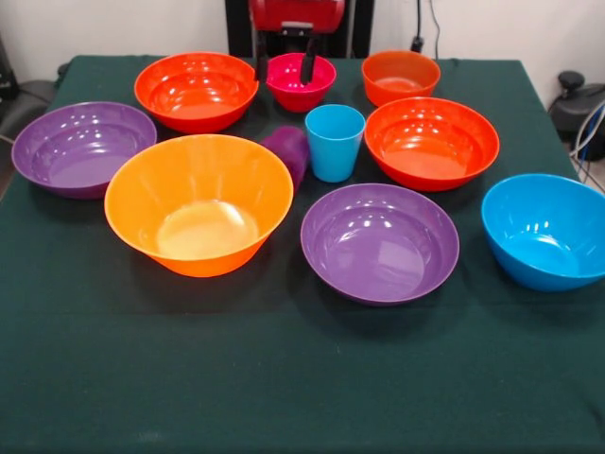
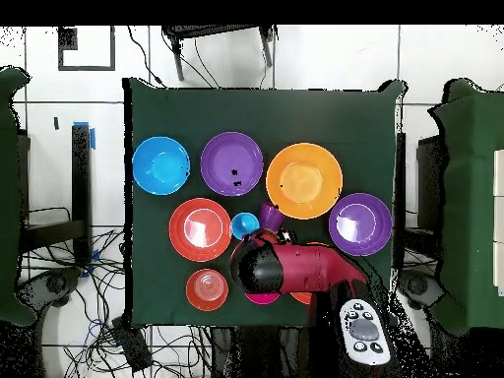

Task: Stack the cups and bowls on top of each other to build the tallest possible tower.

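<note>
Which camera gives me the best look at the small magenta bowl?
The front view. There the small magenta bowl shows most of its rim and inside, with the gripper hanging in front of it. In the overhead view the red arm covers nearly all of it; only a magenta sliver peeks out.

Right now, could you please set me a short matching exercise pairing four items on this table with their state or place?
Items:
1. light blue cup
2. purple cup
3. small magenta bowl
4. blue bowl

States or places:
A. lying on its side beside the big orange bowl
B. behind the claw, in the front view
C. standing upright, mouth up
D. alone at the table's edge, on the front view's right

Pairs: 1-C, 2-A, 3-B, 4-D
</note>
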{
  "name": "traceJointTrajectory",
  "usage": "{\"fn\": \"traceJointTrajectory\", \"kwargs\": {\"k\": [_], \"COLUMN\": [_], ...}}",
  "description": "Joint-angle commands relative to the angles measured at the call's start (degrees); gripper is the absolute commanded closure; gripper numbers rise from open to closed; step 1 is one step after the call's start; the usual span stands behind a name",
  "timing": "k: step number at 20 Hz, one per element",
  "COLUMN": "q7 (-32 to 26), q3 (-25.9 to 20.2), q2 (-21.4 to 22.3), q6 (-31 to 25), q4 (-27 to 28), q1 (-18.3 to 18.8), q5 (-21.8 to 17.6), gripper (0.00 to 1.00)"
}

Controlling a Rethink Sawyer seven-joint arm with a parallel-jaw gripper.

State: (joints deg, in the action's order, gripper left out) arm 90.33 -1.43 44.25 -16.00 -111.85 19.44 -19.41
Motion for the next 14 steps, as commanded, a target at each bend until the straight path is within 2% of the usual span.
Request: {"fn": "traceJointTrajectory", "kwargs": {"k": [1,4,10,14], "q7": [3.13,3.09,2.87,4.02], "q3": [-6.14,-6.48,-6.91,-7.77], "q2": [1.30,0.90,3.72,2.73], "q6": [-7.20,-7.26,-9.89,-10.63], "q4": [-2.38,-1.91,-3.07,-1.44], "q1": [-0.37,-0.22,-0.27,-1.51], "q5": [1.62,1.76,2.94,4.47], "gripper": [0.00,0.00,0.00,0.00]}}
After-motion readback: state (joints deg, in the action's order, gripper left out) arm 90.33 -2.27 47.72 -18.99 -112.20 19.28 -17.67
